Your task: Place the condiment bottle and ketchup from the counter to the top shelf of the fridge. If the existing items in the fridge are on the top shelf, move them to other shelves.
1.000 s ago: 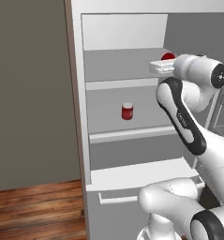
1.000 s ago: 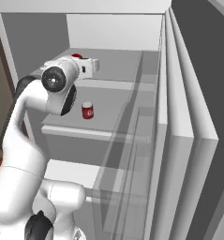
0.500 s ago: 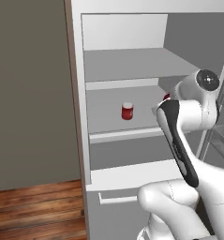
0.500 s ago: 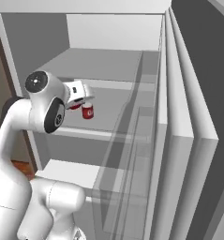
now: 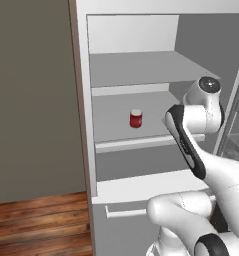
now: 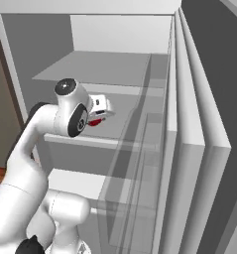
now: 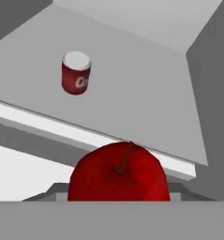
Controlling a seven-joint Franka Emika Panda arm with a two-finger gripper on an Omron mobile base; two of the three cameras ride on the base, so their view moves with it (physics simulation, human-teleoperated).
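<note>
Apple [image 7: 118,172], red with a thin dark stem, sits right at the gripper [image 6: 97,118], pinched between the fingers; from the right base view it's just a red sliver under the white hand, in front of the second shelf [image 5: 141,142]. Hand view puts the apple low and close, its stem pointing up, the shelf's pale front edge running just behind it. Jar [image 5: 136,118], short, red, white lid, stands upright on that second shelf, well back from the edge and apart from the apple. Jar has white lettering on its side; looks like it starts with "C", rest too blurred to read. No other writing anywhere. Top shelf [image 5: 136,85] is a flat grey plate above. Fridge [image 5: 86,125] is white-grey, door swung open on the right with clear door bins [image 6: 140,163]. Below the shelves a white drawer [image 5: 123,215] with a bar handle. Arm [image 5: 191,145] reaches up from lower right in the left base view, wrist bent toward the second shelf. Wood floor [image 5: 36,225] and a dull grey-brown wall [image 5: 31,100] left of the fridge.
</note>
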